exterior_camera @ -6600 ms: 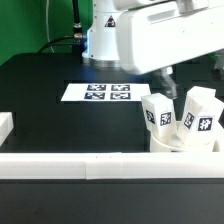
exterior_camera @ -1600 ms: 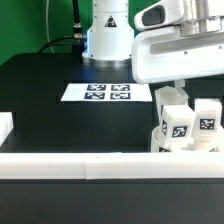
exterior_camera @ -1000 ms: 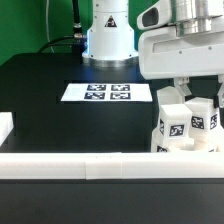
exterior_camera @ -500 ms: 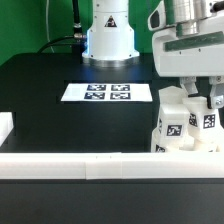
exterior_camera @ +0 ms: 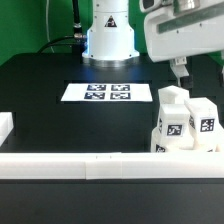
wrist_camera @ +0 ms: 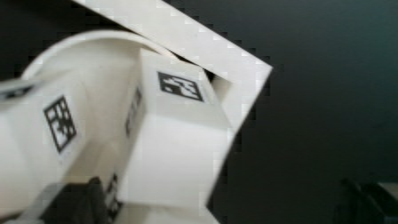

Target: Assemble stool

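Three short white stool legs with black-and-white tags stand upright close together at the exterior view's right, two in front (exterior_camera: 172,122) and one behind. They stand on the white seat (exterior_camera: 186,149), which is mostly hidden behind the front rail. My gripper (exterior_camera: 197,68) is open and empty, raised above the legs and touching neither. Two dark fingers show. In the wrist view the gripper (wrist_camera: 228,205) looks down on a tagged leg (wrist_camera: 178,130), with a second leg (wrist_camera: 54,125) beside it on the seat (wrist_camera: 80,55).
The marker board (exterior_camera: 105,93) lies flat on the black table in front of the robot base (exterior_camera: 108,40). A long white rail (exterior_camera: 90,165) runs along the front, with a short rail piece (exterior_camera: 5,126) at the exterior view's left. A rail corner (wrist_camera: 214,50) shows behind the seat.
My gripper came over the legs, went down around the nearer one, then let go and rose clear. The legs now stand straighter and closer together than 6.6 s ago.
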Controlling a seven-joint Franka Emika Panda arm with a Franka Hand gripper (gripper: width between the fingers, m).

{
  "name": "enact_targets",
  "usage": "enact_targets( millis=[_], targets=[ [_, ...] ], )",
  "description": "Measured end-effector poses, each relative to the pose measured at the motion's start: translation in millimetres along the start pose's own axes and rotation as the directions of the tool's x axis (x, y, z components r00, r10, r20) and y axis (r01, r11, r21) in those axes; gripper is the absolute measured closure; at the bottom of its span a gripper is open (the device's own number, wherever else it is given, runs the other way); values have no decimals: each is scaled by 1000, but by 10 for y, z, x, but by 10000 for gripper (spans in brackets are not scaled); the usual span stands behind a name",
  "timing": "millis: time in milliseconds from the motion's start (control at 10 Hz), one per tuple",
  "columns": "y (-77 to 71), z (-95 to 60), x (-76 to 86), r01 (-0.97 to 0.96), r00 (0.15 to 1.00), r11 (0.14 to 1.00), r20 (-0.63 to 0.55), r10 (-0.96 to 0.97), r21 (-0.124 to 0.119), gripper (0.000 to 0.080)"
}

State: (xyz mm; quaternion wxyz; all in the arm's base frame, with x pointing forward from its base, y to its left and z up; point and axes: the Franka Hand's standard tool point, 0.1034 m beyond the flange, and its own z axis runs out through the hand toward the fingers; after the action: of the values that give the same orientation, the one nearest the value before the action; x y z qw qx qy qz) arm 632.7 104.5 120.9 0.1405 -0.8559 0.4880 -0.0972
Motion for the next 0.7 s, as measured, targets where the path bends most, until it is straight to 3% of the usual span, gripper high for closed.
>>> enact_targets(
  millis=[300,500,700],
  targets=[
    [31,48,-17,155,988,988,4,-155,-10,151],
    [32,70,-43,479,877,877,36,-478,-36,151],
    [12,59,-42,684,729,728,77,-681,-37,151]
  ],
)
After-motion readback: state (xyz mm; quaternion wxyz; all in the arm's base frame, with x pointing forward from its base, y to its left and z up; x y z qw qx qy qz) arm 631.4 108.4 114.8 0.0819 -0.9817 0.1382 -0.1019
